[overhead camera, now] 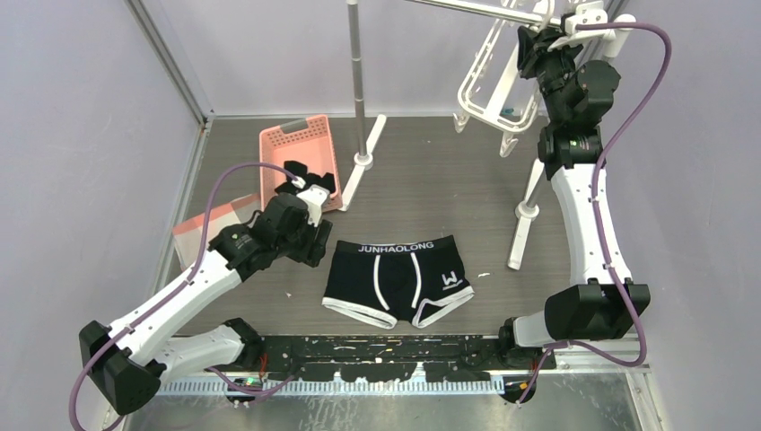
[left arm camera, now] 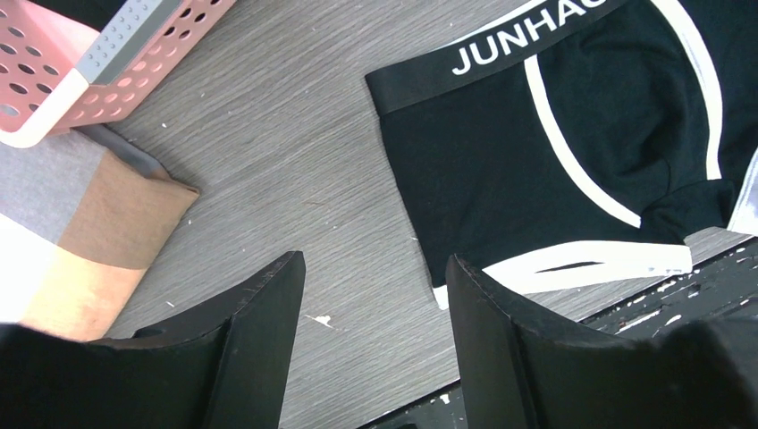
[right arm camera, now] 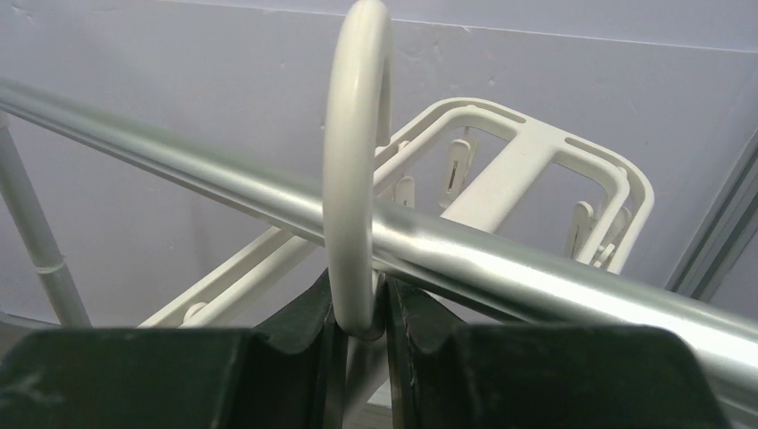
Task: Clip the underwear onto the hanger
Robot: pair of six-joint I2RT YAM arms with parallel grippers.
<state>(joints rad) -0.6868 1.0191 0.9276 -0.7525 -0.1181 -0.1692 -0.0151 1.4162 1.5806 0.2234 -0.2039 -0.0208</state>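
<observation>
White hanger [right arm camera: 527, 170], hook [right arm camera: 353, 134] pinched by right fingers [right arm camera: 306, 332] in wrist view; left fingers [left arm camera: 259, 344] gape near underwear [left arm camera: 483, 170].

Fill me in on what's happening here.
The right gripper is shut on the hook of the hanger, which loops over the grey rail. The left gripper is open above the table, just beside the underwear. The underwear lies flat on the table, not yet clipped.

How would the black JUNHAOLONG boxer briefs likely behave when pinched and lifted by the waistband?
The black boxer briefs lie flat and thin, so probably floppy and light, draping from the pinch. The lettered waistband looks thicker, likely firmer to grip.
</observation>
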